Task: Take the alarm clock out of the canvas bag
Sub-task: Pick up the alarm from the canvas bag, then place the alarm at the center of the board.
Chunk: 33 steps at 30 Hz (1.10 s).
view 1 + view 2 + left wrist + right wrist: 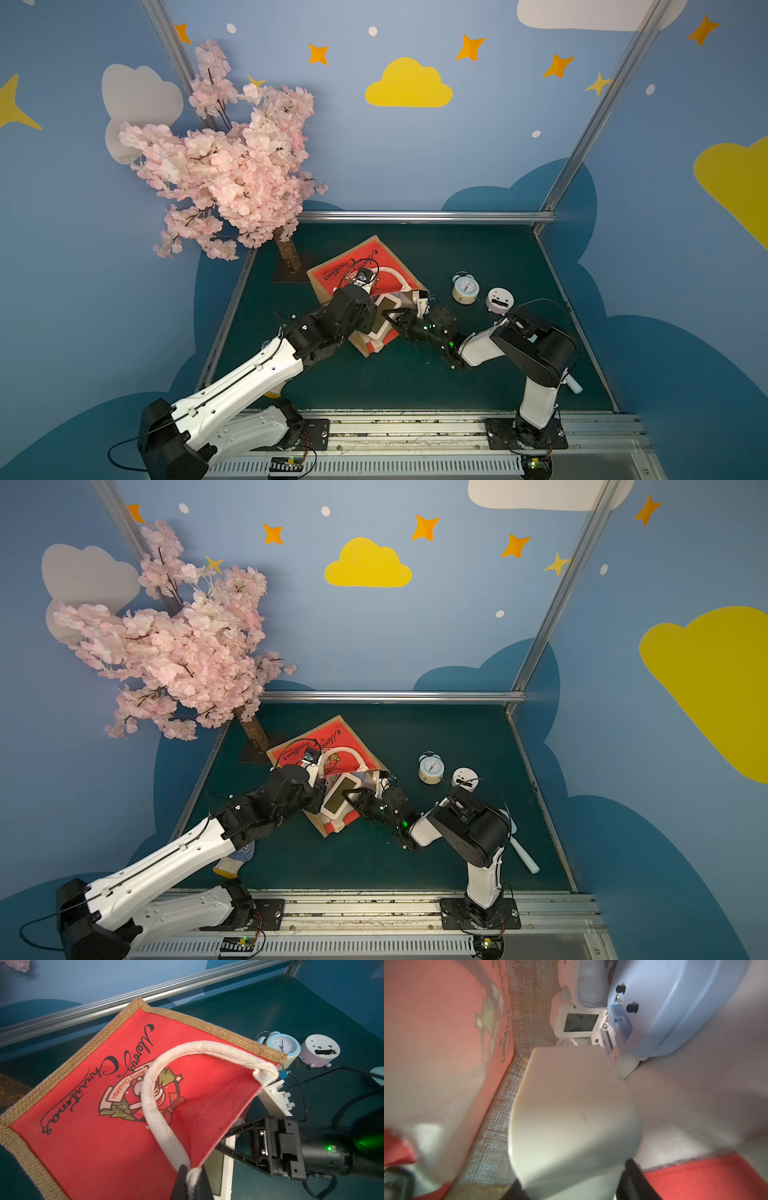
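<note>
- Left wrist view: my left gripper (190, 1180) is clamped tight on the rope handle (166, 1057) where it meets the rim of the canvas bag (93, 1136), holding the upper red panel up off the mouth.
- In both top views the bag lies on its side on the green table (457, 374), its mouth turned towards my arms.
- My right gripper (352, 800) reaches into that mouth, and its jaws are half-closed around the white alarm clock (334, 798), one finger on each side of the body.
- That clock sits at the mouth, partly inside the bag.
- Right wrist view: deeper in the bag lie a light blue clock (675, 1007) and another white one with a dark screen (579, 1022).
- A blue twin-bell clock (465, 289) and a round white clock (498, 300) stand out on the table, beside the bag.
</note>
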Each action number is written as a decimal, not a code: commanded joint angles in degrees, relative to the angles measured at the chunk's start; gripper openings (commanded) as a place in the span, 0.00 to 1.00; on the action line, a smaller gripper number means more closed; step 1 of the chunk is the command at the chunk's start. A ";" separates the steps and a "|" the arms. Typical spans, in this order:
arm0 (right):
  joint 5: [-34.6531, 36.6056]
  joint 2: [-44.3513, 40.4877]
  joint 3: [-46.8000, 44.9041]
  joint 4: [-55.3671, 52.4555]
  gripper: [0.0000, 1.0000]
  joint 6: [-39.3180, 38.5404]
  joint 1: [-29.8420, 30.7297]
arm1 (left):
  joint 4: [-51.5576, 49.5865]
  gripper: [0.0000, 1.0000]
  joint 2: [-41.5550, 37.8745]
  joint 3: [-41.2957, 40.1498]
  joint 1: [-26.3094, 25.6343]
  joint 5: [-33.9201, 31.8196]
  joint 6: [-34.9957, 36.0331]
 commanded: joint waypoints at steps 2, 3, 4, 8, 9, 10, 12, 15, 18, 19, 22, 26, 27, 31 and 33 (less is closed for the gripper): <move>0.77 -4.23 -1.78 2.70 0.17 -1.22 -1.73 | 0.33 0.03 -1.79 0.03 0.45 -1.08 -0.99; 0.61 -4.92 -2.14 2.48 0.17 -1.32 -1.96 | 0.26 0.03 -1.73 0.05 0.45 -1.12 -1.06; 0.50 -5.57 -2.54 2.22 0.17 -1.38 -2.25 | 0.25 0.03 -1.75 0.04 0.45 -1.11 -1.14; 0.15 -9.17 -5.61 1.33 0.17 -1.50 -4.24 | 0.04 0.03 -1.65 0.20 0.54 -1.17 -1.16; -0.06 -10.30 -6.49 1.02 0.17 -1.58 -4.91 | 0.05 0.03 -1.72 0.29 0.49 -1.17 -1.08; -0.27 -11.40 -7.30 0.36 0.17 -1.65 -5.56 | -0.03 0.03 -1.76 0.30 0.49 -1.17 -1.01; -1.25 -14.65 -8.97 -2.30 0.17 -2.31 -7.09 | -0.07 0.03 -1.77 0.51 0.54 -1.17 -0.99; -3.06 -21.01 -11.37 -8.38 0.17 -3.87 -8.91 | -0.19 0.03 -1.75 0.55 0.69 -1.47 -0.89; -3.29 -29.55 -13.74 -17.00 0.17 -5.63 -10.17 | -0.18 0.03 -1.78 0.65 0.89 -1.51 -0.78; -2.86 -32.51 -14.23 -20.09 0.17 -6.23 -10.61 | -0.06 0.03 -1.82 0.64 1.03 -1.62 -0.76; -1.15 -43.00 -15.24 -33.25 0.18 -8.91 -12.72 | 0.17 0.03 -1.95 0.81 1.25 -1.31 -0.66; -3.12 -54.34 -16.06 -45.13 0.19 -10.73 -19.23 | -0.02 0.03 -1.96 1.03 1.49 -0.91 -0.54; -4.39 -56.50 -16.37 -47.43 0.18 -10.57 -21.34 | 0.09 0.03 -1.95 0.95 1.52 -0.90 -0.47; -8.19 -60.86 -17.57 -52.97 0.17 -9.98 -28.19 | 0.38 0.03 -2.04 0.64 1.58 -0.55 -0.64; -9.17 -61.58 -19.05 -53.71 0.16 -8.44 -31.32 | 0.40 0.03 -2.07 0.56 1.61 -0.34 -0.83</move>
